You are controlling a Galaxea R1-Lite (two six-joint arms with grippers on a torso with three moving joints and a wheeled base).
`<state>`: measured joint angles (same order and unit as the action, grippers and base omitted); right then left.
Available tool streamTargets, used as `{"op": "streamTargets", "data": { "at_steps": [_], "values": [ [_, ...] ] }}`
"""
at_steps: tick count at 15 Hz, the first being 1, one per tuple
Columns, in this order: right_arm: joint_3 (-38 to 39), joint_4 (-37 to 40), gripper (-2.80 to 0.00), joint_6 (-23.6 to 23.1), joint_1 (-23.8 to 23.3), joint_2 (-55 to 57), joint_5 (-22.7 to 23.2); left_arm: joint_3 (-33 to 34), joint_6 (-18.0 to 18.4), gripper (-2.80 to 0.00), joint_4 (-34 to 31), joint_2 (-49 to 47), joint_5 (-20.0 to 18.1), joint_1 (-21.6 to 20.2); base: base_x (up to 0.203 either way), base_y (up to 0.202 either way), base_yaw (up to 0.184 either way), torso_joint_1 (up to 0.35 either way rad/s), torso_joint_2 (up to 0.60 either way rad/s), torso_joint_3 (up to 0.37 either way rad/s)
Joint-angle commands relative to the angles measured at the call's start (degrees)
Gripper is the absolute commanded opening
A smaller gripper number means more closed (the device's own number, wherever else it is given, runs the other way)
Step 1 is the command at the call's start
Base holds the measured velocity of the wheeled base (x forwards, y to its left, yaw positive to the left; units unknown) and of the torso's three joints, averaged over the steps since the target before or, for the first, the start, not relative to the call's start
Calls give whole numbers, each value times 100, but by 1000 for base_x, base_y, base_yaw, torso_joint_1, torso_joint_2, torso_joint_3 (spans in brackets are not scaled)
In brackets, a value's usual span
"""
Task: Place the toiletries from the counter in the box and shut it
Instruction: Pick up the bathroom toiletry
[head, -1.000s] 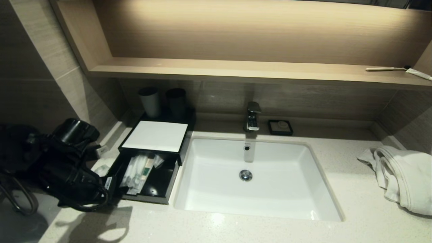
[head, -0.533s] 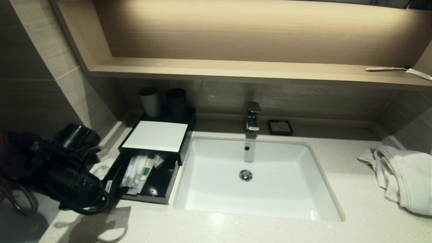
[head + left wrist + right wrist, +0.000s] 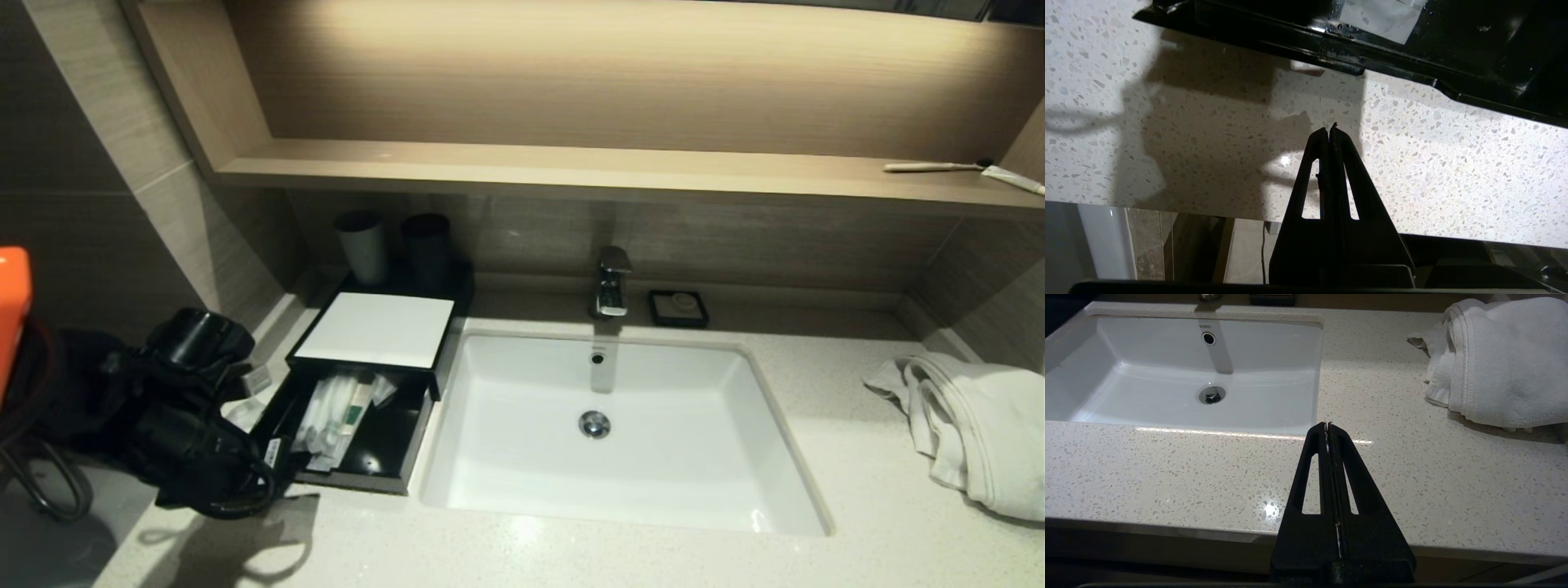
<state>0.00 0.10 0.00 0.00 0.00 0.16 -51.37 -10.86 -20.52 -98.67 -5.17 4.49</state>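
With its black pincer, the left gripper (image 3: 1329,130), pressed shut on nothing just in front of the glossy black drawer-style box (image 3: 390,466), whose open tray holds white wrapped toiletries (image 3: 336,411), a skewed push risks jamming the tray or sliding the whole box.

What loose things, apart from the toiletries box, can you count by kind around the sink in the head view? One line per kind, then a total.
Cups: 2
Towel: 1
Soap dish: 1
Toothbrush on shelf: 1
Toothpaste tube on shelf: 1
Total: 6
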Motion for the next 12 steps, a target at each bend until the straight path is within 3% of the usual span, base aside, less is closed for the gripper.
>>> {"op": "streamTargets", "data": {
  "at_steps": [1,12],
  "values": [
    [0,-1,-280,0,0,0,2,-4,-10,-280,81,-131,11,3,0,0,0,0,0,0],
    [0,-1,-280,0,0,0,2,-158,-13,-280,408,-447,254,-9,0,0,0,0,0,0]
  ]
}}
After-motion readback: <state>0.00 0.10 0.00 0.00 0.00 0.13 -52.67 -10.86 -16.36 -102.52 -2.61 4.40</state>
